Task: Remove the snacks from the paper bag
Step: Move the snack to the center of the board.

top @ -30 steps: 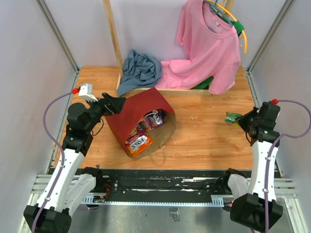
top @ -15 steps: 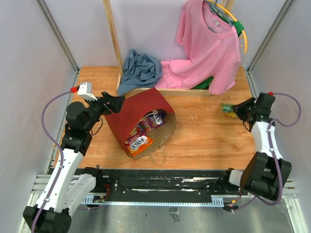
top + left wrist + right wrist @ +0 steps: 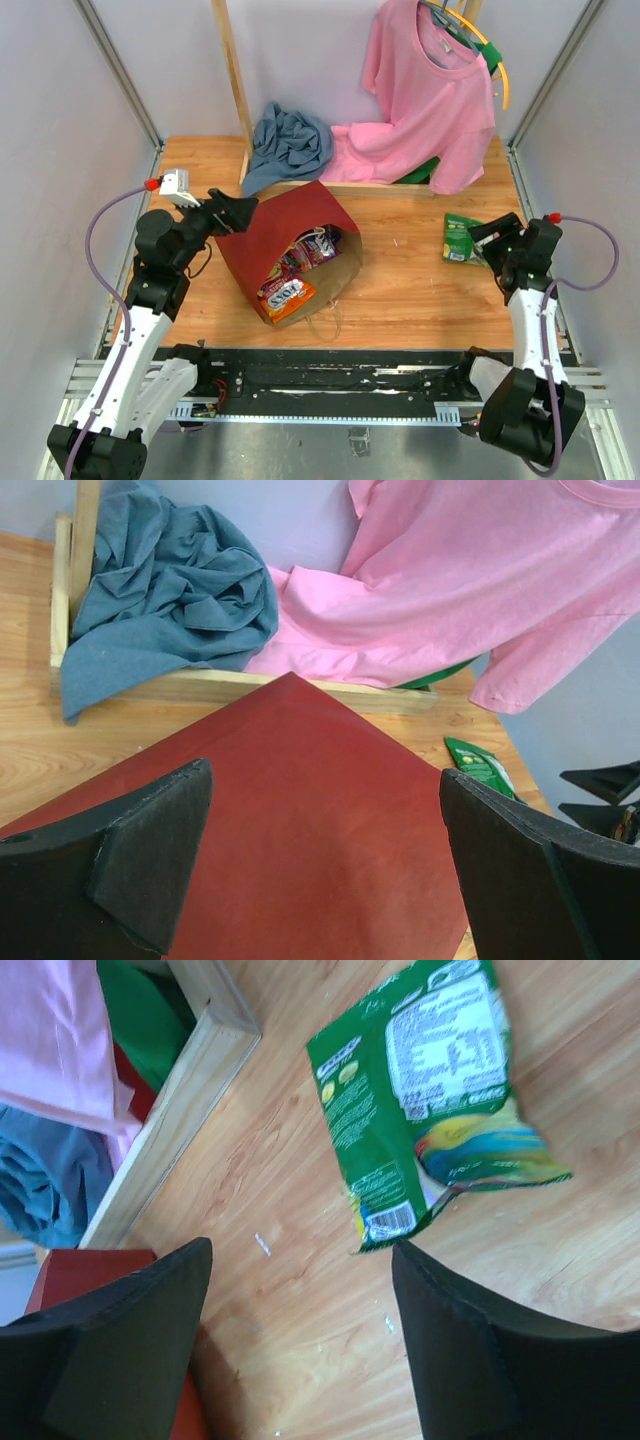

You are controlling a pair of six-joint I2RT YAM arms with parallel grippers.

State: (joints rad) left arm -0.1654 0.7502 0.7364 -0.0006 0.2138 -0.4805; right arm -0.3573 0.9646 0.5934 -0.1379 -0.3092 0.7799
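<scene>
Since the paper bag (image 3: pixel 280 225) lies tipped on its side at centre-left of the top view, everything depends on where its mouth points; the long axis runs from the closed end at upper left to the open end at lower right, so the opening faces the near edge and slightly toward the right arm. Just inside that mouth a purple packet (image 3: pixel 322 243) sits at the upper end and an orange packet (image 3: pixel 288 293) at the lower end, with other packets between them too crowded to tell apart; these are what has yet to come out. One green packet (image 3: pixel 459 238) is already out, lying flat on the table (image 3: pixel 410 290) at the right of the frame, well apart from the bag.

The right gripper (image 3: pixel 484 236) hangs just beside that green packet, on its right; the wrist view shows the fingers spread and empty, the packet lying beyond them untouched. From there the bag's mouth is off to the left, across bare wood, and I judge this arm has the direct line into the opening. The left gripper (image 3: pixel 243 210) is nearer the bag but at the wrong end, over the closed upper-left corner; its jaws stand wide apart above the dark red side, gripping nothing, and whether they touch the paper I cannot tell; it seems better placed to steady the bag than to reach the snacks.
</scene>
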